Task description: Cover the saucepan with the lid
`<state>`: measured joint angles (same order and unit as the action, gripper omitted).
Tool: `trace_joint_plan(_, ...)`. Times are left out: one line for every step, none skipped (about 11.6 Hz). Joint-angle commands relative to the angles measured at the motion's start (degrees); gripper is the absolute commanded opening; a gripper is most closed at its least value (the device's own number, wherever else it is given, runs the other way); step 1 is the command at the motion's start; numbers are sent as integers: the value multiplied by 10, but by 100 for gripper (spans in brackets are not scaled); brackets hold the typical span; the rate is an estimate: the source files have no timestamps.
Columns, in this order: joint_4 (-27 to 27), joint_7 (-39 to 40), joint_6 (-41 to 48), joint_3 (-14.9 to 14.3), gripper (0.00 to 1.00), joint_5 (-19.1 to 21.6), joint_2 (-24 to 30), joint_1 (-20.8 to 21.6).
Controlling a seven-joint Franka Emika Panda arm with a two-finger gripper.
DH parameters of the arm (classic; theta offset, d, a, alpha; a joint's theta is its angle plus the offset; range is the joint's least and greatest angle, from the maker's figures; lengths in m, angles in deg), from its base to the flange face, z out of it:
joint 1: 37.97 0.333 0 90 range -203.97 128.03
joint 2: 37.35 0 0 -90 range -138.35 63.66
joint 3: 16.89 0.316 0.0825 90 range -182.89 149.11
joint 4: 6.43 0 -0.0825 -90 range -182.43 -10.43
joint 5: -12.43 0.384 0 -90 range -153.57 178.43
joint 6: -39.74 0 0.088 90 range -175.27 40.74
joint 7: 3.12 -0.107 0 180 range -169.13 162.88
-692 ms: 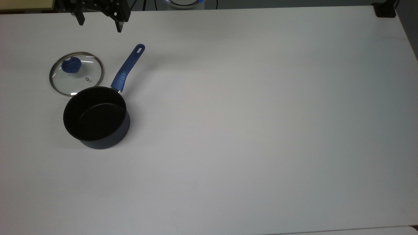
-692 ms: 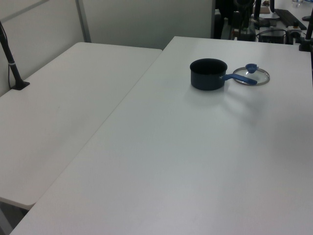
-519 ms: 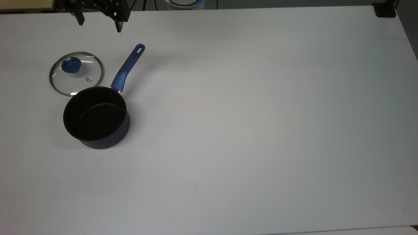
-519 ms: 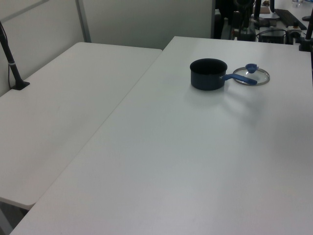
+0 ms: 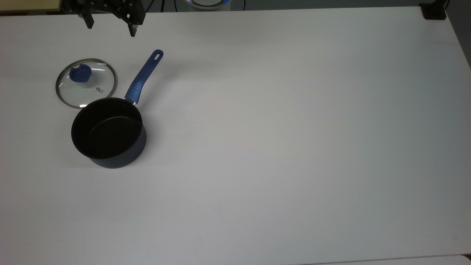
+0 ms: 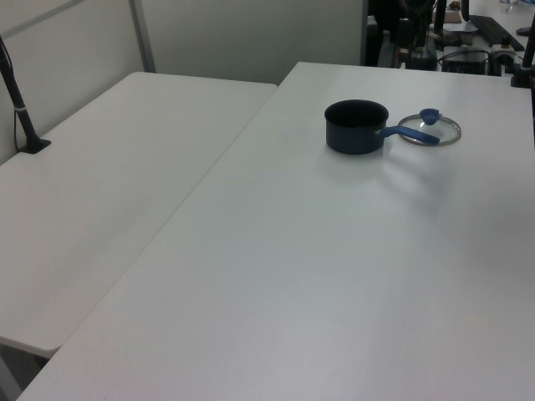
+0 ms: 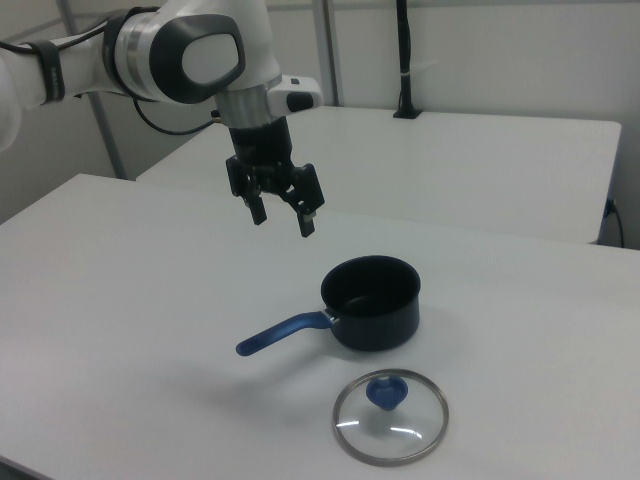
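Note:
The saucepan [image 5: 107, 132] [image 6: 356, 126] [image 7: 372, 302] stands uncovered on the white table, dark navy with a black inside. Its long blue handle [image 5: 144, 76] points to the top view's upper right. The lid [image 5: 86, 83] [image 6: 430, 128] [image 7: 391, 416], clear glass with a metal rim and a blue knob [image 5: 80, 73], lies flat on the table just beside the saucepan's rim. My gripper [image 5: 110, 26] [image 7: 283, 214] hangs open and empty in the air, above the table near its far edge in the top view, beyond both lid and handle.
A second white table [image 6: 109, 184] adjoins at the left view's left, with a black post [image 6: 18, 96] clamped to it. Dark equipment [image 6: 418, 29] stands past the table's far end. A black clamp [image 5: 433, 11] sits at the top view's upper right corner.
My gripper has hardly moved. The lid and saucepan have not moved.

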<state>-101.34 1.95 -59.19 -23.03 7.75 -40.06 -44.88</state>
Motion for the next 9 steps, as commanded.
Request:
trace_joint_plan(7, 94, -14, -25, 100, 6, -27, -6)
trace_joint_plan(4, 134, -42, -42, 100, 6, -42, -6)
trace_joint_plan(2, 157, -67, -60, 100, 6, -61, -6)
trace_joint_plan(2, 176, -99, -74, 100, 1, -86, -6)
trace_joint_plan(-6, 196, -135, -88, 100, -1, -111, -5)
trace_joint_plan(-18, 227, -174, -92, 100, -1, -129, -5)
trace_joint_plan(-27, 252, -193, -99, 100, -2, -141, -5)
trace_joint_plan(-34, 291, -194, -113, 100, -3, -148, -5)
trace_joint_plan(-52, 338, -194, -121, 100, -2, -147, -5)
